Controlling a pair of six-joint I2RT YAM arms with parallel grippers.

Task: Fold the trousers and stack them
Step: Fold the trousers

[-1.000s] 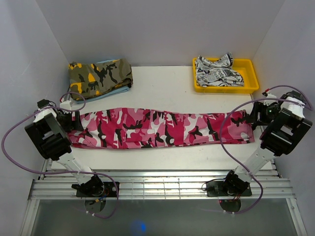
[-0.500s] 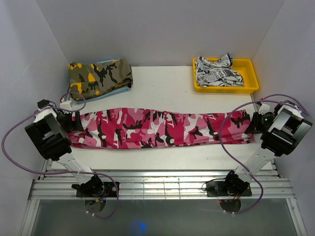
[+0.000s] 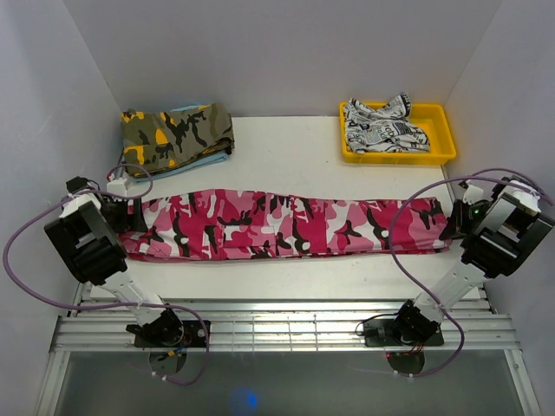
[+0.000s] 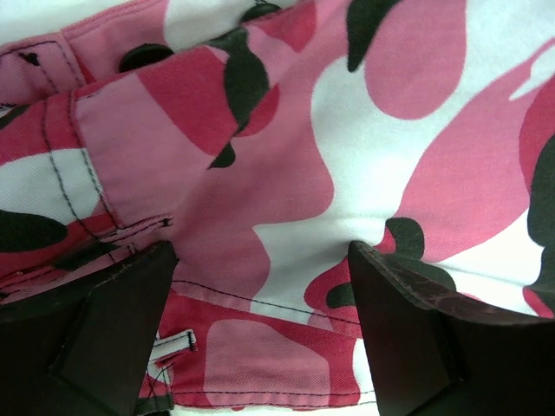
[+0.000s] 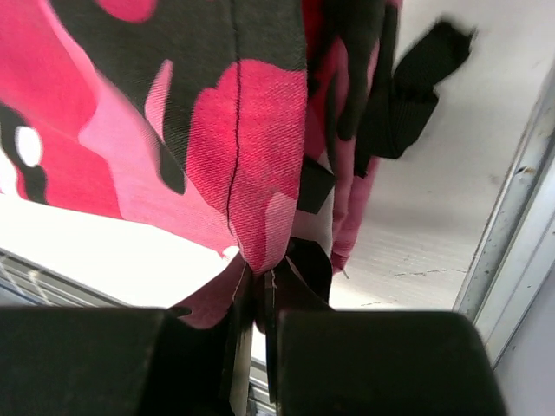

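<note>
Top external view, long pink-white-black camo cloth trousers (image 3: 286, 227) stretched across mid-frame, right gripper (image 5: 258, 299) clamped on one end, left gripper (image 4: 260, 277) jaws apart over the other

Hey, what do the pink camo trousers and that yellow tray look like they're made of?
The trousers look like woven cotton twill, matte: diagonal weave and stitched seams show. The yellow tray seems smooth moulded plastic, judging by its even colour.

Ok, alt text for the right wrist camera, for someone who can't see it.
The right gripper is pinched shut on an edge of the pink, white and black camouflage trousers. A black strap shows at the cloth's edge, with the white table behind.
</note>
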